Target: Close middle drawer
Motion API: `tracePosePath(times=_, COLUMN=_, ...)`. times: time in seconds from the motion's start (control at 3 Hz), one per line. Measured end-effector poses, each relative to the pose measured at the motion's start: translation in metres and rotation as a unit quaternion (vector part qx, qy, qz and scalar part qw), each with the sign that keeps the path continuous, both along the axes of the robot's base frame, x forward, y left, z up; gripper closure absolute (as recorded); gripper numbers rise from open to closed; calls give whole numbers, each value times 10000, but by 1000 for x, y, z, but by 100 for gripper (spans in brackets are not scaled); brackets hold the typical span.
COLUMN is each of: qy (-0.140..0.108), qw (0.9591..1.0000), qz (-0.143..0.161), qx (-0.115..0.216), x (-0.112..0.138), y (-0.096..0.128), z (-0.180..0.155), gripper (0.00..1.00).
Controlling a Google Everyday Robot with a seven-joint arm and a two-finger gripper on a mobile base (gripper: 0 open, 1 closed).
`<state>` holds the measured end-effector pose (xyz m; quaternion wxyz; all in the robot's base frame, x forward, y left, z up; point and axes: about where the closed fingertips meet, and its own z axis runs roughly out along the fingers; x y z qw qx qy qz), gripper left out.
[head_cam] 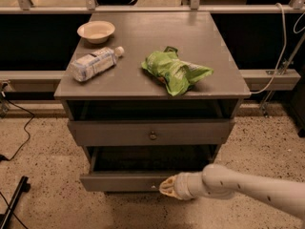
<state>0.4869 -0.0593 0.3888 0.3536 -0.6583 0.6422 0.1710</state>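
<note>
The grey wooden middle drawer (119, 181) sticks out partway, with our tan gripper (169, 187) at its front, right of the middle. It is pinched together. Pushing off-centre might jam the drawer crooked.

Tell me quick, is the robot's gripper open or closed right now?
Gripper: closed; it is low down, at the front of the middle drawer.

Speckled floor (43, 166), grey cabinet (157, 32), metal railing (143, 7) behind (dim, warm light).
</note>
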Motion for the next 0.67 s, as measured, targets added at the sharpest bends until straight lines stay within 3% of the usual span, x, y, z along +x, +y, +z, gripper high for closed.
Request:
tracePosePath(times=0.33, qy=404, qw=9989, qz=-80, qx=210, x=66, y=-1, z=-15, gripper=100)
tracePosePath(times=0.67, qy=353, qw=9992, qz=-125, qx=165, x=67, y=0, z=-17, gripper=100)
